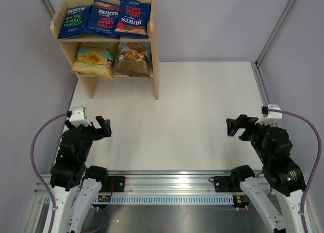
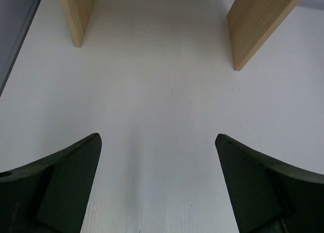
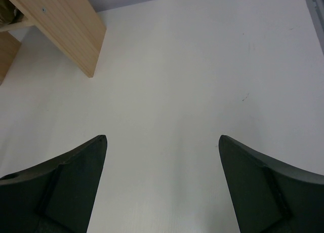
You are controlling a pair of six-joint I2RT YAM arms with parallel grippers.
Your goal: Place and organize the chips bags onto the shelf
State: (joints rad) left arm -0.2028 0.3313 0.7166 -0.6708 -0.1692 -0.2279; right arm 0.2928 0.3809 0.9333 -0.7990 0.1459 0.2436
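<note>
Nearest the lens in each wrist view are the dark fingers. The left fingers (image 2: pixel 66 187) and the right fingers (image 3: pixel 71 187) are both spread as wide as they go, with only white tabletop (image 2: pixel 162 101) between them — neither has hold of anything.

That fits what the overhead view shows. All five chips bags sit on the shelf (image 1: pixel 155 50), so the task looks finished, and both arms hang well back from the shelf on its open front side. Three small dark-blue BURTS bags (image 1: pixel 104 17) line the shelf's upper tier side by side, tilted back with their labels facing outward. The two larger bags share the lower tier: the yellow bag (image 1: pixel 93 60) by the shelf's left panel and the Cassava Chips bag (image 1: pixel 133 58) by its right one. Sorting by size probably lets each row fill its tier without overlap.

Only the overhead view shows the bags clearly. The left wrist camera sees just the feet of the shelf's two side panels — and the tabletop running under the shelf between them, hidden from above. The right wrist camera catches one panel at a slant, plus a brownish sliver of the Cassava Chips bag beside it.
</note>
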